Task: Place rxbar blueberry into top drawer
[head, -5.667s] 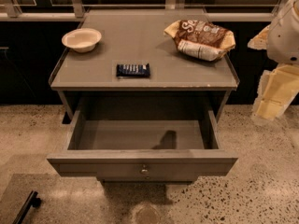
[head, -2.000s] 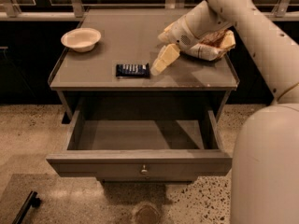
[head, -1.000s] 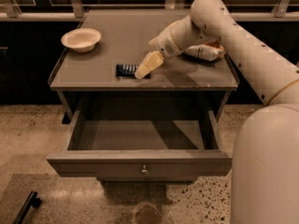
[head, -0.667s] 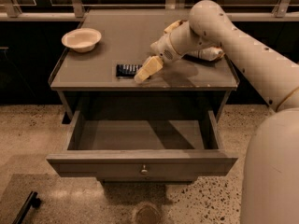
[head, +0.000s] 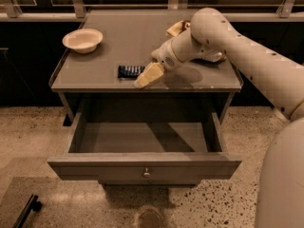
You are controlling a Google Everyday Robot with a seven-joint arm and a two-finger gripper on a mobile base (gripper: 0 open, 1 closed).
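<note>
The rxbar blueberry is a small flat dark navy wrapper lying on the grey table top near its front edge. My gripper hangs low over the bar's right end, reaching in from the right, and covers that end. The top drawer stands pulled out below the table top, its grey inside bare, with a small round knob on its flat front.
A white bowl sits at the table's back left. A chip bag lies at the back right, mostly hidden behind my arm. A dark railing and cabinets run behind the table. Speckled floor lies in front.
My gripper has moved from beyond the table's right edge down and left to the bar's right end. The bar, bowl and drawer have not moved.
</note>
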